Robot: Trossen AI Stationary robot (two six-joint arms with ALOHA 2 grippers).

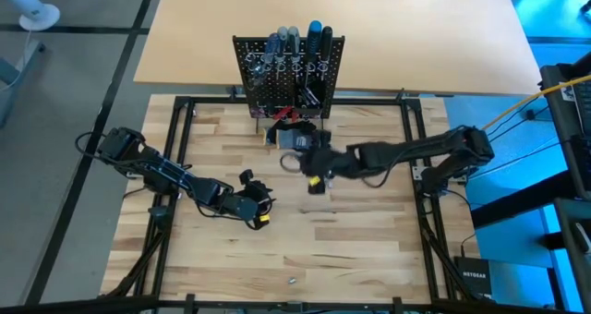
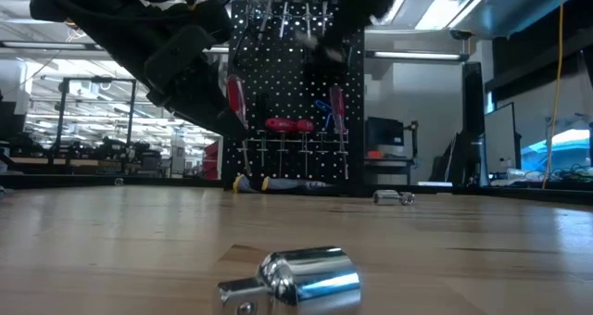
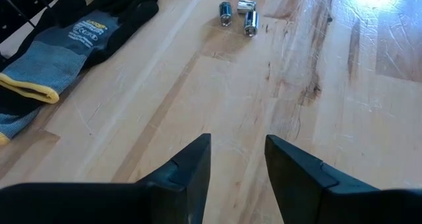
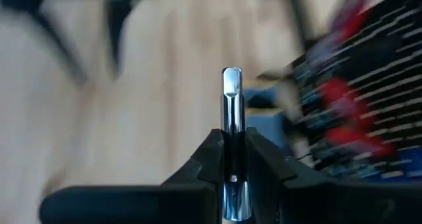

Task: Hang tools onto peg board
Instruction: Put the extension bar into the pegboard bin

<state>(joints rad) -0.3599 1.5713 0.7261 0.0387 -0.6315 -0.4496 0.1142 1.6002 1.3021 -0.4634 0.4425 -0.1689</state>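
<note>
- Here, the right gripper (image 4: 232, 159) pinches a slim silver metal piece (image 4: 231, 99) between its two dark fingers; the shiny shaft stands straight up out of the grip, its rounded tip well clear of the fingertips.
- Seen from above, the right gripper (image 1: 314, 171) sits near the middle of the wooden table (image 1: 369, 249), with the peg board (image 1: 288, 74) just beyond it toward the far edge.
- The peg board stands upright, and black, grey and blue screwdriver handles (image 1: 295, 42) poke up along its top row.
- From table height, red-handled screwdrivers (image 2: 289, 126) hang on the board's lower rows, and a glove lies flat on the table at its foot.
- Beside the right gripper, between it and the board, lies a grey glove (image 1: 297, 140) on the wood.
- The left gripper (image 3: 237, 159) has its fingers spread with nothing between them, hovering low over bare wood.
- Ahead of the left gripper, well apart from it, three small silver sockets (image 3: 239, 13) lie close together on the table.
- Off to one side of those sockets, the grey and black glove (image 3: 66, 46) with a yellow cuff lies flat.
- In the overhead view the left gripper (image 1: 254, 206) is on the left half of the table, well apart from the right one.
- Nearest the low camera, another shiny silver socket (image 2: 296, 280) lies on its side on the wood.
</note>
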